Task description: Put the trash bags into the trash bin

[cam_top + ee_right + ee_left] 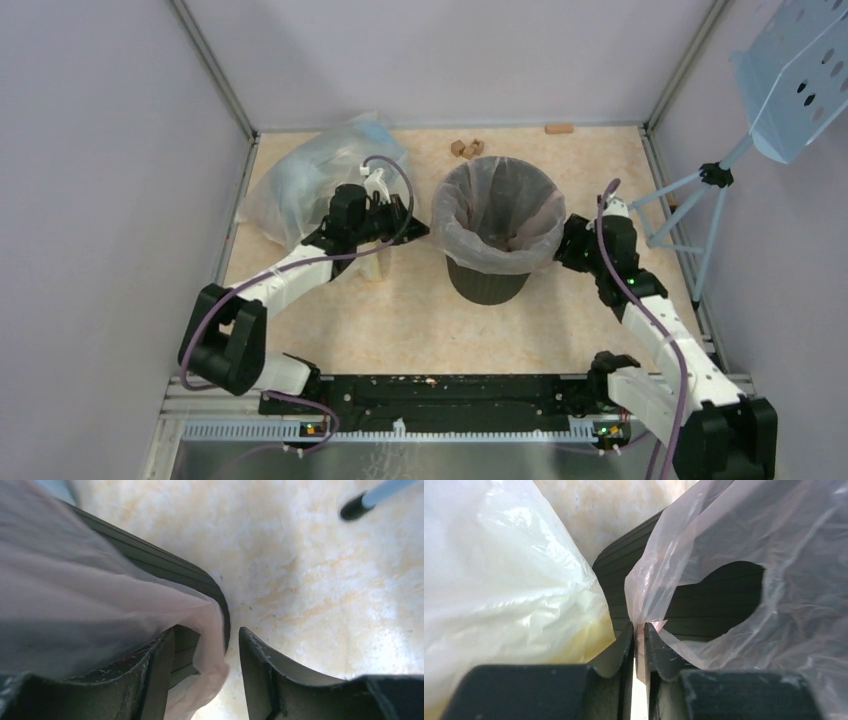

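Note:
The black ribbed trash bin [487, 282] stands mid-table. A pale pink see-through trash bag [497, 212] lines it, its edge folded over the rim. My left gripper [417, 229] is at the bin's left rim, shut on a pinch of the pink film [640, 628]; the bin's ribbed side [704, 611] shows behind it. My right gripper [560, 246] is at the bin's right rim. Its jaws are open in the right wrist view [205, 632], with the loose edge of the pink bag [212, 650] hanging between them beside the bin's rim [165, 569].
A large clear bluish bag [310, 175] lies at the back left. A pale yellowish bag [499, 580] sits against my left gripper. Small wooden blocks [466, 148] lie at the back. A blue perforated stand [700, 210] rises at the right wall.

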`<state>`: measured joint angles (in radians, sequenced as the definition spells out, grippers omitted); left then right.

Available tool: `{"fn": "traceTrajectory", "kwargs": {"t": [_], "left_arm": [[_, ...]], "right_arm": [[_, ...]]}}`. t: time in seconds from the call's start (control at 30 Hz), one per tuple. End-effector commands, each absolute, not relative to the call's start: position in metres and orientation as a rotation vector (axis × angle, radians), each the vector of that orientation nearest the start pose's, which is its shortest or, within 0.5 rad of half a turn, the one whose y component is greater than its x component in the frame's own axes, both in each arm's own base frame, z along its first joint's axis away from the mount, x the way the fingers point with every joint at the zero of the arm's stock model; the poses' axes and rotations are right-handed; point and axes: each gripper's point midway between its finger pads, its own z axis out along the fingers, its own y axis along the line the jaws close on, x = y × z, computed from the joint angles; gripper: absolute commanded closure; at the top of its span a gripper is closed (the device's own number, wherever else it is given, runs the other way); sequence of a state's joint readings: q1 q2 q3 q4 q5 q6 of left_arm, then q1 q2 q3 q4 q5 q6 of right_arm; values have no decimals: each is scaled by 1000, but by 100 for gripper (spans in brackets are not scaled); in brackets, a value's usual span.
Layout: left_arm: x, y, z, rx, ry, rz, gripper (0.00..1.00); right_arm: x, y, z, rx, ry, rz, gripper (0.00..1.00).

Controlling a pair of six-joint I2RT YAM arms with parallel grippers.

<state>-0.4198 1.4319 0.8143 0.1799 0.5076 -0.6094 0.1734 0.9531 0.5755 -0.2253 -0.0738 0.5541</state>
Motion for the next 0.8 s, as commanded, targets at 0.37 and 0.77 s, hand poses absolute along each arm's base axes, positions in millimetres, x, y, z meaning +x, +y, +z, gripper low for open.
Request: {"fn": "traceTrajectory", "kwargs": {"t": [0.37, 0.77], "left_arm": [[325, -217, 193, -80, 2034, -964, 46], [308, -240, 191, 5, 2048, -1165, 51]], "right_arm": [[273, 73, 156, 392, 2099, 454, 50], [276, 88, 141, 399, 2132, 549, 64]]}}
